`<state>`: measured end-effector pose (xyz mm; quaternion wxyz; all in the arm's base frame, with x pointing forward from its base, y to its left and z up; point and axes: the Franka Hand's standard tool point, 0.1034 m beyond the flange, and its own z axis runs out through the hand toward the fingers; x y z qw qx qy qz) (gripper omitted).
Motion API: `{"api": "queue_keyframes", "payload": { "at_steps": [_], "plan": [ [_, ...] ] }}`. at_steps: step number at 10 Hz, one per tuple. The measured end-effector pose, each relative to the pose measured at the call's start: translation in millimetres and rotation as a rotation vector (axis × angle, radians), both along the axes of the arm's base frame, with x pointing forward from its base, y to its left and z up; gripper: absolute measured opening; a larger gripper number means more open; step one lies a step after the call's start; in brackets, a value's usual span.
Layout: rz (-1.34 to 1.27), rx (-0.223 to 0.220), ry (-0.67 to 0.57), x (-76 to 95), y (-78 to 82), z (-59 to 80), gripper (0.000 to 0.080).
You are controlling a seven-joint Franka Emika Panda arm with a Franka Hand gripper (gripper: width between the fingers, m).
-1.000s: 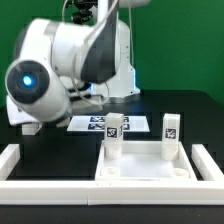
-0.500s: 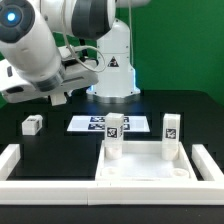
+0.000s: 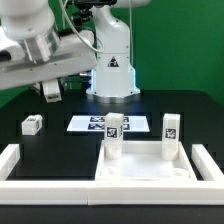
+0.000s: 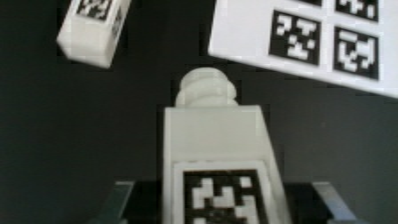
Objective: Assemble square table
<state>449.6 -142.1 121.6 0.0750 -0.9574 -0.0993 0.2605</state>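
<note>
High over the exterior view's left, well above the black table [image 3: 200,110], the gripper [image 4: 221,205] is clamped on one white held leg [image 4: 215,140] of the square table. The wrist view shows its dark fingers [image 4: 125,203] on either side of that leg's tagged block, with the rounded peg end pointing away from the camera. Down on the table a loose leg [image 3: 32,124] lies by itself, near the marker board [image 3: 88,124] and on that board's left in the exterior view. The square slab [image 3: 145,170] sits rim up at the near side, against the low white border rail [image 3: 60,190], with round sockets showing at its near corners. At its far corners stand the left upright leg [image 3: 114,135] and the right upright leg [image 3: 171,134], each facing the exterior camera with a black-and-white tag. The held leg hangs in the air, touching neither the slab nor the table.
</note>
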Motion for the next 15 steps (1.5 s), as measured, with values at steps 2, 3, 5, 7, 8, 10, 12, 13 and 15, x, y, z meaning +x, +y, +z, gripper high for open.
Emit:
{"api": "queue_keyframes", "payload": {
  "at_steps": [2,3,5,7,8,10,12,13,15],
  "plan": [
    [-0.019,0.007,-0.123,-1.2,-3.0,-8.4,0.0285],
    [-0.026,0.009,-0.195,1.7,-4.9,-7.9,0.0285],
    [-0.098,-0.009,-0.319,21.6,15.2,-8.3,0.0285],
    [-0.112,-0.025,-0.411,59.3,43.9,7.8,0.0285],
    [-0.140,-0.036,-0.475,82.3,56.5,18.6,0.0285],
    [-0.211,-0.066,-0.601,114.5,99.3,28.5,0.0285],
    [-0.221,-0.074,-0.763,110.3,111.4,30.0,0.0285],
    [-0.211,-0.089,-0.816,110.9,106.1,29.1,0.0285],
    [-0.190,-0.133,-0.959,111.4,94.8,30.5,0.0285]
  ]
}}
